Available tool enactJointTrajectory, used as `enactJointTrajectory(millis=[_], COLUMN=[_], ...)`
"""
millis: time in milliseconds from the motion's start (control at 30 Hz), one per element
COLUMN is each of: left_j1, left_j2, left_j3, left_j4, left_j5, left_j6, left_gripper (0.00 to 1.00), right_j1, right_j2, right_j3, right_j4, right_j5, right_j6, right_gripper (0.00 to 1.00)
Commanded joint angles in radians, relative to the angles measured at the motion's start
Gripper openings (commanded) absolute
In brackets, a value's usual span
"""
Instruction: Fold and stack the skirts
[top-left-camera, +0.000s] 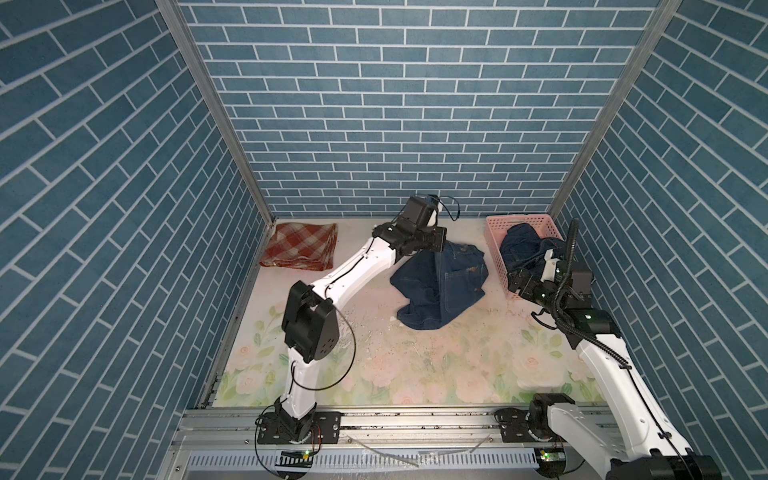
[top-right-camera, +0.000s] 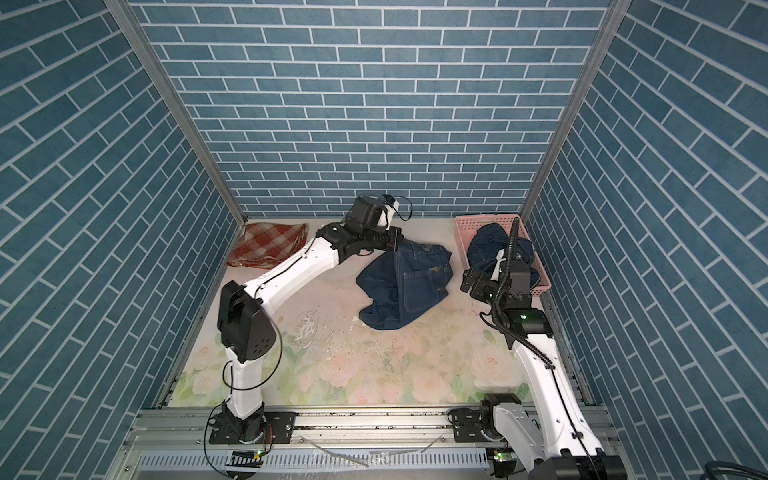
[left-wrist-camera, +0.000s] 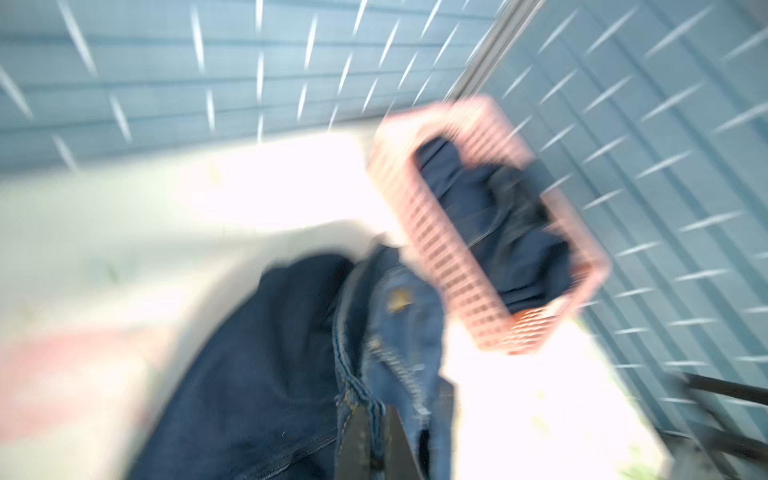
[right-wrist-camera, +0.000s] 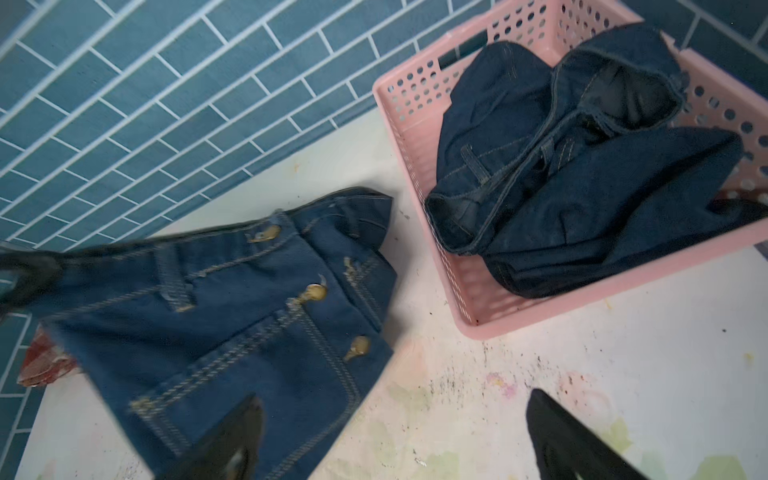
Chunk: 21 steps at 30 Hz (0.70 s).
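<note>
Left wrist view alone shows left jaws clamped on the skirt (left-wrist-camera: 257, 374). Right wrist view shows right jaws open.

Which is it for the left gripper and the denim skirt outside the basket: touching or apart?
Touching. Left wrist view: the left gripper clamps the denim skirt at its waistband.

The plaid skirt (top-left-camera: 299, 247) is soft, thin cloth. The denim skirt (top-left-camera: 440, 286) is thick, rough cloth with pale stitches and dull yellow metal buttons (right-wrist-camera: 313, 293). The darker skirt (right-wrist-camera: 561, 166) is denim too. The basket (right-wrist-camera: 415, 95) is smooth pink plastic with holes. The worktop (top-left-camera: 415, 365) is matt, flowery and scuffed. The near rail (top-left-camera: 415, 420) is grey metal.
</note>
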Motion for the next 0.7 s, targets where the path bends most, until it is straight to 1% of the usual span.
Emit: enactJointTrajectory(millis=[0, 33, 100, 200, 267, 300, 333, 400, 467, 567, 667], left_j1=[0.021, 0.021, 0.021, 0.02, 0.021, 0.02, 0.02, 0.02, 0.031, 0.082, 0.09], left_j2=[-0.049, -0.046, -0.026, 0.012, 0.009, -0.005, -0.04, -0.156, -0.31, -0.466, -0.539], left_j3=[0.145, 0.216, 0.362, 0.561, 0.601, 0.574, 0.495, 0.205, -0.174, -0.621, -0.922], left_j4=[-0.158, -0.21, -0.312, -0.442, -0.503, -0.517, -0.511, -0.4, -0.201, 0.053, 0.225], left_j5=[0.091, 0.106, 0.119, 0.178, 0.191, 0.198, 0.214, 0.227, 0.217, 0.263, 0.27], left_j6=[0.147, 0.175, 0.208, 0.259, 0.285, 0.299, 0.316, 0.319, 0.289, 0.197, 0.132], left_gripper=[0.0, 0.0, 0.0, 0.0, 0.0, 0.0, 0.0, 0.0, 0.0, 0.0, 0.0], right_j1=[-0.004, -0.003, -0.003, -0.004, -0.004, -0.004, -0.004, -0.002, 0.002, 0.018, 0.068], right_j2=[-0.03, -0.032, -0.03, -0.025, -0.022, -0.018, -0.012, 0.009, 0.032, 0.075, 0.141], right_j3=[-0.016, -0.015, -0.011, -0.013, -0.018, -0.019, -0.018, -0.019, -0.024, -0.019, 0.006], right_j4=[0.089, 0.101, 0.114, 0.131, 0.139, 0.14, 0.144, 0.143, 0.161, 0.177, 0.181], right_j5=[0.005, -0.027, -0.037, -0.052, -0.065, -0.072, -0.088, -0.107, -0.134, -0.139, -0.105], right_j6=[-0.028, -0.028, -0.026, -0.027, -0.029, -0.033, -0.04, -0.043, -0.043, -0.042, -0.049], right_gripper=[0.98, 0.98, 0.98, 0.98, 0.98, 0.98, 0.98, 0.98, 0.98, 0.98, 0.98])
